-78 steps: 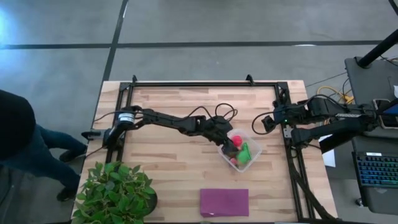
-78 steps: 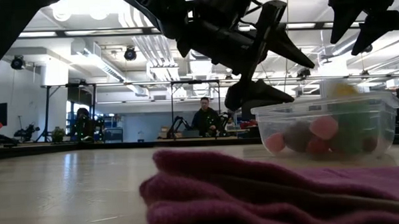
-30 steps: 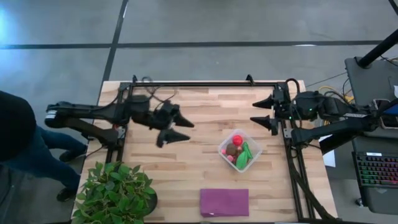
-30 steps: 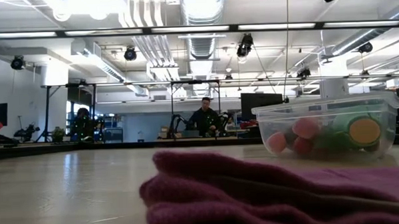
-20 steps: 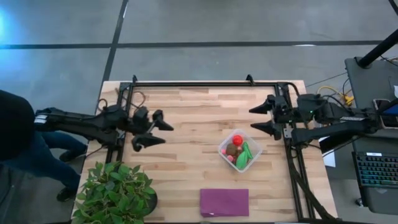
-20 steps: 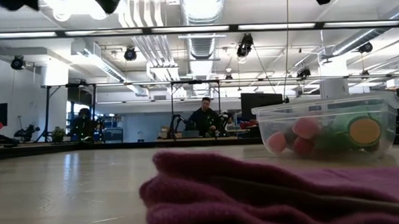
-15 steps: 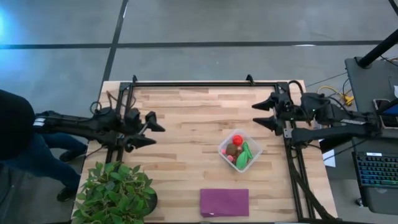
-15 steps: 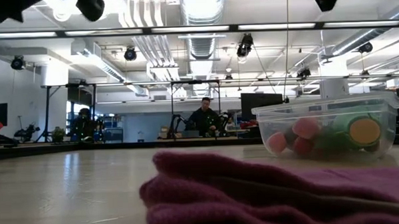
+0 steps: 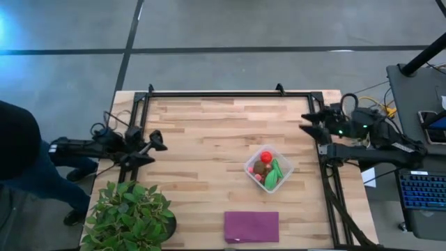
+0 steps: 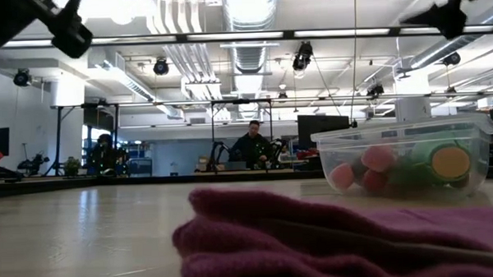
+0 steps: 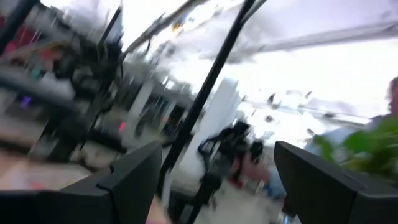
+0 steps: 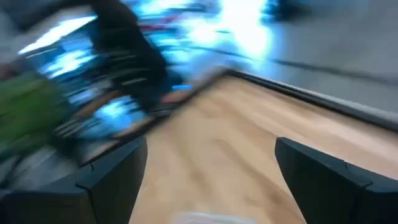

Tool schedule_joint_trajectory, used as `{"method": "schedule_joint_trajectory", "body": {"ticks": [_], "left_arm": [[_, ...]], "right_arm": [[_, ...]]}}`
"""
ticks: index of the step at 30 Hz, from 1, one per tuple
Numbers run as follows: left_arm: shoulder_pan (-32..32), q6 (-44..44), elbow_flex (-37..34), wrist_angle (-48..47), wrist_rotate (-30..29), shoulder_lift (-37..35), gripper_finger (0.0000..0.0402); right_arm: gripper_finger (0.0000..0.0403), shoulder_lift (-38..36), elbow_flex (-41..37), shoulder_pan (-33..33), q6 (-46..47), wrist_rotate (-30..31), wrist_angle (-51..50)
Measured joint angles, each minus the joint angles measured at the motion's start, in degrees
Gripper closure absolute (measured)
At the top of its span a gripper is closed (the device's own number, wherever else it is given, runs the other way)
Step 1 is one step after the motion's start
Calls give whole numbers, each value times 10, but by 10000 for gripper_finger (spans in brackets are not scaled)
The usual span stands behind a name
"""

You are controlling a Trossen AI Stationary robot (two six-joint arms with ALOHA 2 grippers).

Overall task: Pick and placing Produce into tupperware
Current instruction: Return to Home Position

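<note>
Produce [image 9: 265, 167]: one lot, all of it visible inside the tupperware [image 9: 286, 167], which stands on the right half of the table [image 9: 209, 132], well apart from both arms. Contents as seen from above: red ball [image 9: 265, 157], brown oval [image 9: 258, 167], green pieces [image 9: 273, 171], pink berries [image 9: 261, 179]. No loose piece shows on the wood, so the filling looks complete and only the parking of the arms appears to be left. Hazards, judged: low for the container, since neither arm is near it. The likelier trouble is at the left edge, where the left arm lies close to the potted plant [image 9: 129, 219] and to a person [image 9: 17, 150] standing just off the table. A wide swing there could brush leaves or clothing, or catch the loose cables at the frame. The purple cloth [image 9: 251, 226], near the front edge, is well apart from both arms. Left gripper [image 9: 157, 153]: at the left frame rail, fingers [image 11: 134, 177] spread well apart, nothing between them, touching nothing. Right gripper [image 9: 305, 123]: at the right frame rail, fingers [image 12: 112, 177] likewise spread, empty, clear of the table surface.
</note>
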Motion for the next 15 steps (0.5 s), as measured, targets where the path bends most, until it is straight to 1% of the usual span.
{"method": "schedule_joint_trajectory", "body": {"ticks": [3, 4, 5, 7, 9, 11, 13, 15], "left_arm": [[0, 0, -22, -3, 1, -52, 107], [0, 2, -29, -6, 1, -67, 107], [0, 4, -35, -4, 1, -82, 107], [0, 8, -43, -7, 1, -78, 107], [0, 10, -45, -21, 1, -75, 107], [0, 13, -44, -41, -5, -63, 107], [0, 33, -46, -64, -6, -59, 107], [0, 51, -47, -67, -6, -62, 107]], "right_arm": [[57, -29, -15, 0, -99, -149, 92], [57, -41, -20, 0, -115, -184, 120], [57, -53, -27, 0, -124, -199, 144], [57, -78, -42, 0, -132, -196, 170], [57, -100, -63, 0, -138, -173, 163], [57, -128, -87, 0, -138, -163, 163], [57, -155, -113, 0, -135, -164, 179], [57, -171, -149, 0, -126, -165, 193]]}}
